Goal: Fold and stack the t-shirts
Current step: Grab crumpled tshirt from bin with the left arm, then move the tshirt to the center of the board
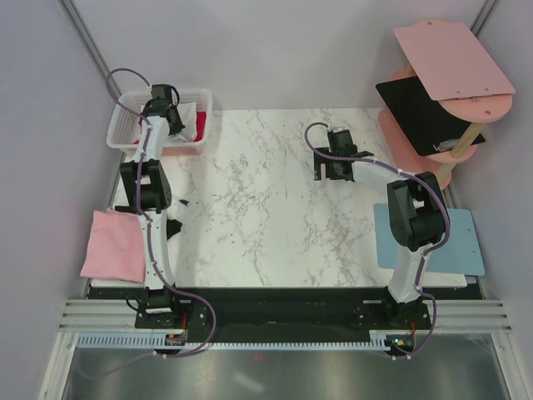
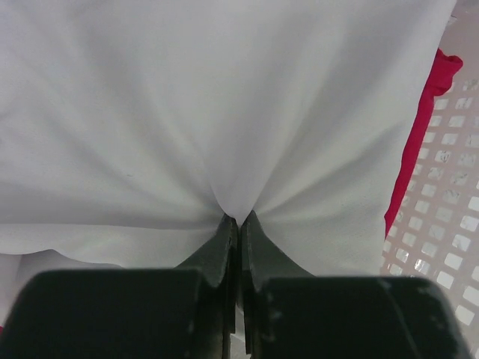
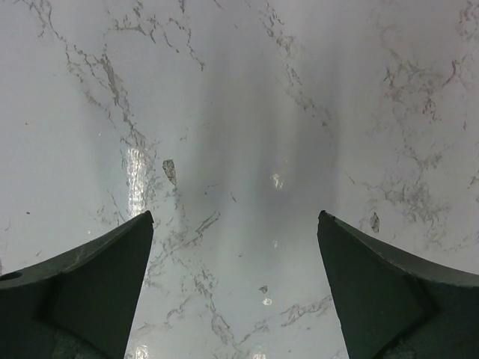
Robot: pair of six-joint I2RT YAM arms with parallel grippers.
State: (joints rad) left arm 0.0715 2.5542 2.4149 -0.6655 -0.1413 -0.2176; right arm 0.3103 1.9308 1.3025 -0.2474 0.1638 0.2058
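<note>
Two arms work over a white marble-patterned table [image 1: 258, 225]. The left gripper [image 2: 238, 218] reaches into a white plastic lattice basket [image 1: 166, 148] at the far left corner. Its jaws are pressed together on a fold of the large white cloth t-shirt [image 2: 224, 97], and the fabric gathers into creases that fan out from the pinch. This shirt fills most of the left wrist view. A magenta-red cloth t-shirt [image 2: 423, 127] lies beside it in the same basket, against the right-hand wall.

The right gripper [image 3: 236, 217] hangs over bare marble at the far right of the table, fingers [image 3: 105, 269] spread wide with nothing between them and pointing down at the surface.

A light pink cloth t-shirt [image 1: 112, 243] lies flat in a rough square at the near left corner of the table, just beside the left arm. A flat, stiff black board rests on a lower board of the rigid pink shelf [image 1: 450, 54] standing off the far right corner. A flat light-blue rectangular mat [image 1: 462, 242] sits at the near right edge, partly hidden by the right arm.
</note>
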